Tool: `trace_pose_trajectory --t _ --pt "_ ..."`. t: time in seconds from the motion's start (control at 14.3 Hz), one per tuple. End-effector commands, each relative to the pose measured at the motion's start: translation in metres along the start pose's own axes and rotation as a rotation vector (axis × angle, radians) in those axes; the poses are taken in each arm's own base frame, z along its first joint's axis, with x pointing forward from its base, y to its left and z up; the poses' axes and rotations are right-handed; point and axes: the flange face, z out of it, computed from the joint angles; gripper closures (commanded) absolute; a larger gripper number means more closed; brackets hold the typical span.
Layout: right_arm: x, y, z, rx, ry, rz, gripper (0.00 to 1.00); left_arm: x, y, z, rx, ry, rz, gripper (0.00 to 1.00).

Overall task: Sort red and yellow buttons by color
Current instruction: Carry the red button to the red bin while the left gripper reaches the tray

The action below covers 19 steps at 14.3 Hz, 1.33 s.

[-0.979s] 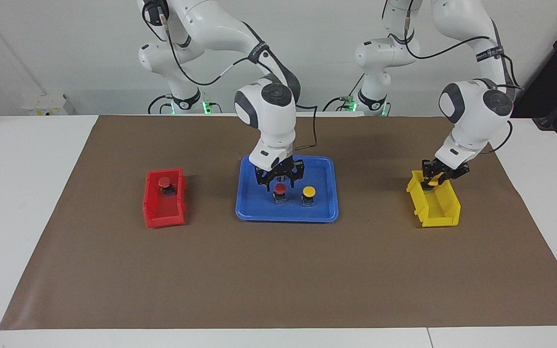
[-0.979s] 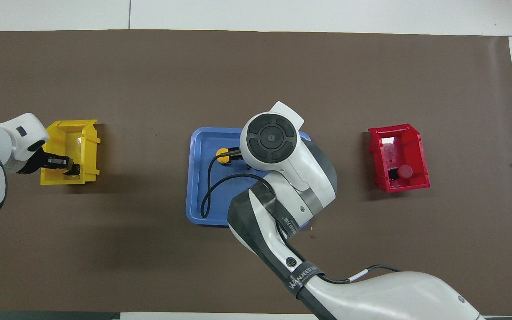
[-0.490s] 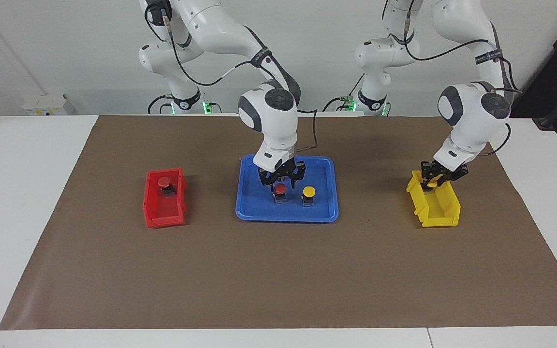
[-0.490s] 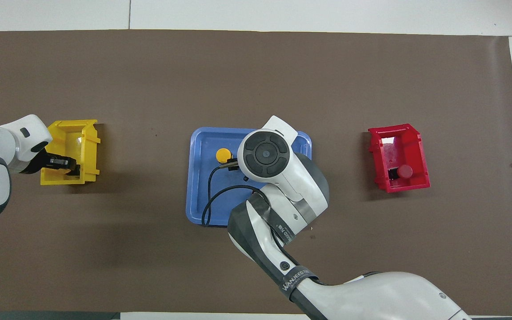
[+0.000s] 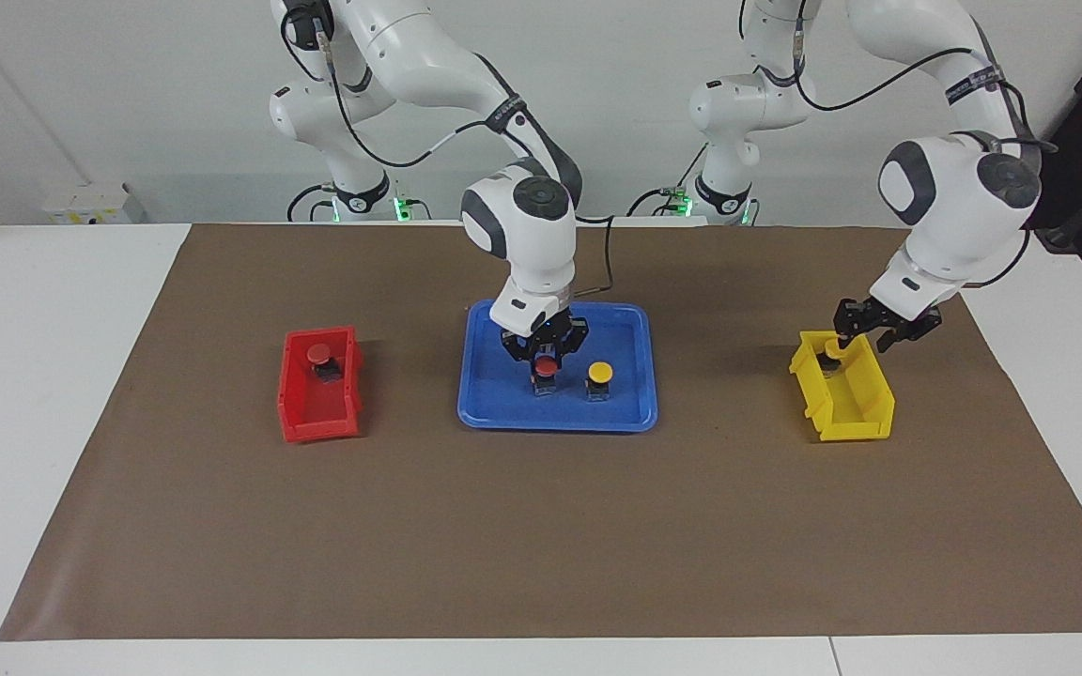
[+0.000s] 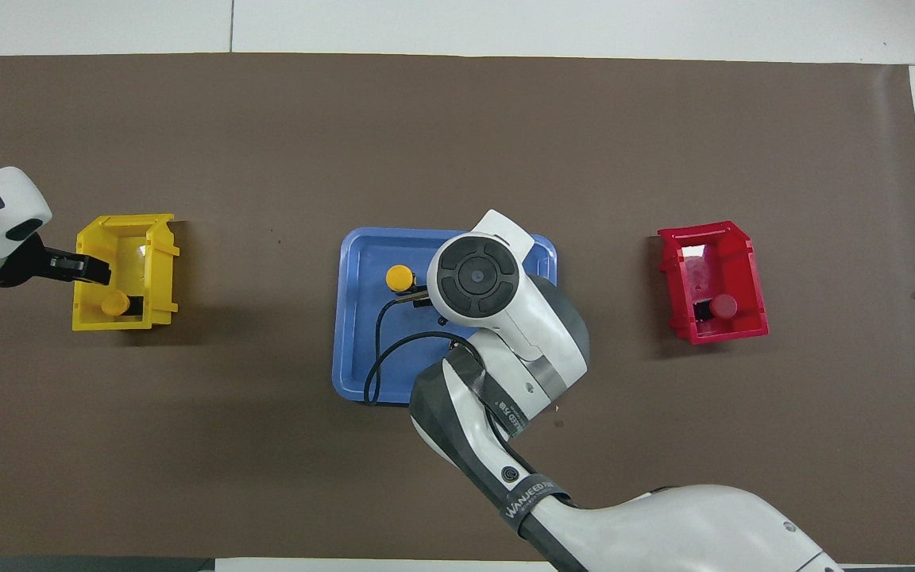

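Red button (image 5: 547,367) on the blue tray (image 5: 630,418): the right gripper (image 5: 545,360) is down on it, its fingers (image 5: 529,357) closed against the cap's two sides. In the overhead view the arm's wrist hides both this button and the gripper. Just beside it on the tray, toward the left arm's end, stands a yellow button (image 5: 601,374) (image 6: 399,278), upright and untouched.

Left gripper (image 5: 863,332) (image 6: 90,268): fingers spread and empty, hanging just above the robot-side end of the yellow bin (image 5: 865,413) (image 6: 157,274). A second yellow button (image 5: 830,349) (image 6: 115,303) lies inside that bin at the end nearer the robots, clear of the fingers.

Red bin (image 5: 301,422) (image 6: 746,278), toward the right arm's end of the table, holds a second red button (image 5: 319,354) (image 6: 723,306), also in the part nearer the robots.

Tray sits mid-table between the two bins, well apart from each. All three rest on a brown mat (image 5: 541,545) (image 6: 457,127) that covers most of the white table (image 5: 43,376).
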Motion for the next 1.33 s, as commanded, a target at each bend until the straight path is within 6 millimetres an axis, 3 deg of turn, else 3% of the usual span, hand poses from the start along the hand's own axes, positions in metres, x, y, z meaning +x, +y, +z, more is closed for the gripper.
trace_pose_trajectory --t 0.0,0.14,0.21,0.28,0.35,0.42,0.56,0.63,0.77,0.91,1.05,1.26 --pt "0.030 0.036 -0.054 -0.019 -0.024 0.079 0.80 -0.018 0.000 -0.107 -0.005 0.024 0.005 0.00" --pt "0.033 0.079 -0.096 -0.025 -0.033 0.017 0.80 -0.023 0.007 -0.173 -0.001 0.041 0.016 0.00" --pt "0.029 0.116 -0.104 -0.033 -0.050 -0.004 0.80 -0.021 0.009 -0.185 -0.004 0.049 0.011 0.00" --pt "0.027 0.152 -0.109 -0.035 -0.060 -0.013 0.80 -0.018 0.013 -0.185 -0.006 0.052 0.014 0.00" --pt "0.025 0.180 -0.111 -0.028 -0.068 -0.027 0.80 -0.014 0.020 -0.172 -0.004 0.065 0.006 0.00" --pt "0.027 0.213 -0.114 -0.017 -0.076 -0.033 0.80 -0.008 0.044 -0.149 -0.003 0.081 -0.012 0.00" --pt "0.031 0.260 -0.113 -0.017 -0.091 -0.067 0.79 0.005 0.112 -0.101 -0.012 0.127 -0.091 0.00" --pt "0.034 0.282 -0.113 -0.015 -0.087 -0.098 0.79 0.010 0.141 -0.089 -0.019 0.131 -0.110 0.00" --pt "0.034 0.310 -0.112 -0.012 -0.087 -0.106 0.80 0.019 0.198 -0.065 -0.031 0.130 -0.123 0.00" --pt "0.023 0.344 -0.097 -0.013 -0.072 -0.116 0.79 0.031 0.254 -0.031 -0.030 0.109 -0.127 0.00" --pt "0.009 0.360 -0.082 0.002 -0.051 -0.091 0.79 0.043 0.307 0.008 -0.028 0.105 -0.129 0.00" --pt "-0.002 0.359 -0.063 0.020 -0.043 -0.068 0.80 0.055 0.344 0.051 -0.028 0.131 -0.155 0.00"
